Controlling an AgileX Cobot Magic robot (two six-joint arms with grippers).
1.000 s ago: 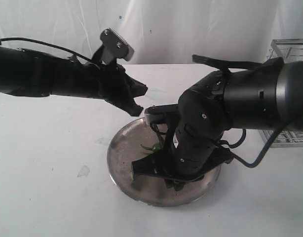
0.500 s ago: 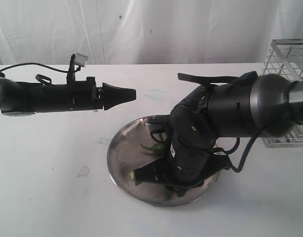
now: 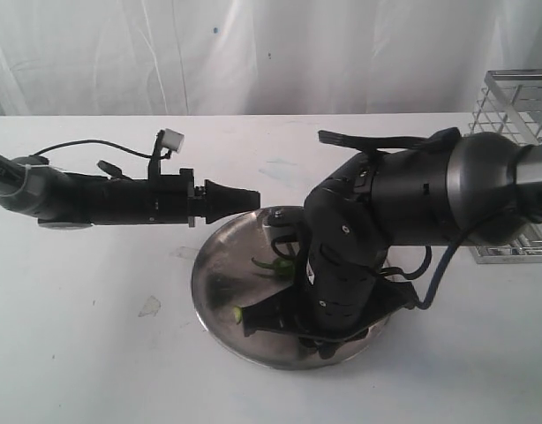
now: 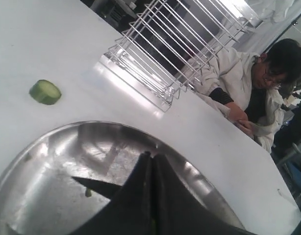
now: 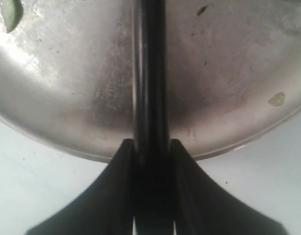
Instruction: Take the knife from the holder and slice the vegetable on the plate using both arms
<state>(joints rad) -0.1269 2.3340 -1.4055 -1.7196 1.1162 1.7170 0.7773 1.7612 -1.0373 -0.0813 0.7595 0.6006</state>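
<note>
Over plate: right claw clamped on knife
Left claw: pinched shut, empty
Advice: pin vegetable before slicing

We see a flat white table filling the scene. A round shallow steel plate, dull grey with a raised rim, sits near its middle. A boxy silver wire-grid rack stands off to the plate's right. A small round green slice lies on the bare table near the plate's rim, apart from the rack. A small pale scrap lies left of the plate.
</note>
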